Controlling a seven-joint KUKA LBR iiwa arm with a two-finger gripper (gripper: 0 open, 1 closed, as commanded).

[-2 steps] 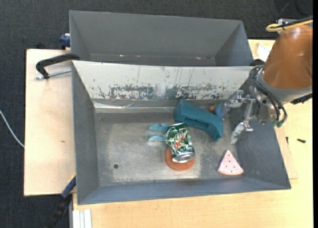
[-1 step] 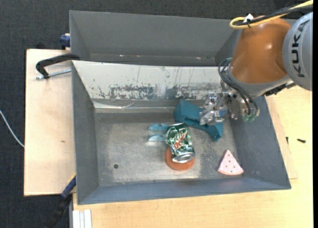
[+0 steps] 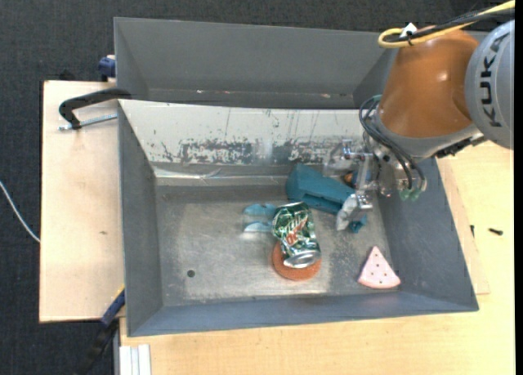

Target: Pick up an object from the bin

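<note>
My gripper (image 3: pixel 354 212) hangs low at the right side of the bin, its fingertips just right of a teal blocky object (image 3: pixel 317 188) that lies against the back wall. Whether anything sits between the fingers cannot be made out. A crushed green and white can (image 3: pixel 294 234) lies left of and below the gripper, resting on a reddish-brown disc (image 3: pixel 288 270). A pink wedge with dark dots, like a watermelon slice (image 3: pixel 377 270), lies on the floor below the gripper near the front right corner.
A small light-blue piece (image 3: pixel 258 216) lies left of the can. The left half of the bin floor is bare metal. The arm with its orange cover comes in over the right rim.
</note>
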